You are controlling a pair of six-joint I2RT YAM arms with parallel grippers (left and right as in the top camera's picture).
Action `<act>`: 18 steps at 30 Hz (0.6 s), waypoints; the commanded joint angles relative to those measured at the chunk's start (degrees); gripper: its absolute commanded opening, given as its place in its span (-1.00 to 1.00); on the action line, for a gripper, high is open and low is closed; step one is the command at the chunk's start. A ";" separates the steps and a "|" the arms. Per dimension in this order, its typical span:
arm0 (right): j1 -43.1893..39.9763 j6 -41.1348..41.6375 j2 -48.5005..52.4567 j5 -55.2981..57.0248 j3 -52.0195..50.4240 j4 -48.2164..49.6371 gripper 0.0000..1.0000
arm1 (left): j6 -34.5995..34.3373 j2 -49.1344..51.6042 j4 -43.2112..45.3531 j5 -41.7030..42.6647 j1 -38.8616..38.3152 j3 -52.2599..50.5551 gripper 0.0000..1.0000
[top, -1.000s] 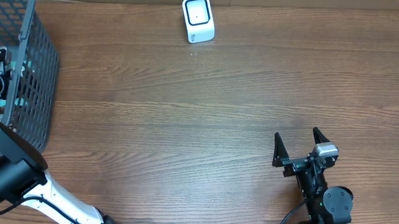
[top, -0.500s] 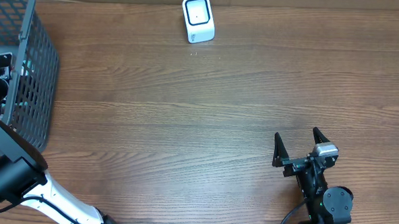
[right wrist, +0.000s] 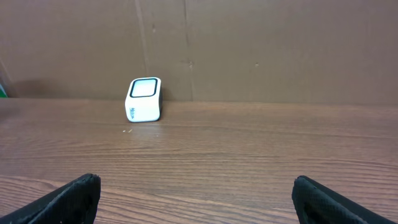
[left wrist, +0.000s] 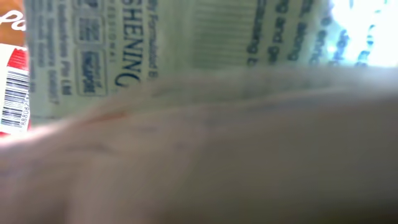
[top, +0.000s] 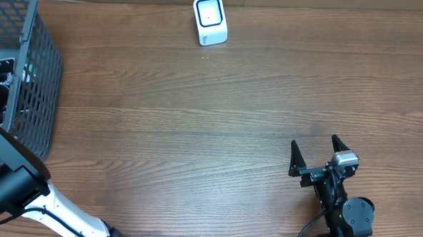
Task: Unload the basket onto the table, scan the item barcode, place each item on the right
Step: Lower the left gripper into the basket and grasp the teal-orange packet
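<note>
Reaching into the grey basket (top: 39,61) at the counter's (top: 197,118) left edge, the left arm (top: 12,185) hides its fingers; their spread cannot be told. Left wrist view: blurred pale-green printed pack (left wrist: 186,37) pressed close, a barcode (left wrist: 13,99) at far left. Right fingers (top: 294,159) wide apart, empty, near right. White scanner (top: 209,20) at far edge.
</note>
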 commanded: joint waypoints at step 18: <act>-0.07 -0.42 -0.57 -0.11 -0.61 0.35 1.00 | -3.78 -2.91 -1.75 0.26 -0.42 4.07 -0.28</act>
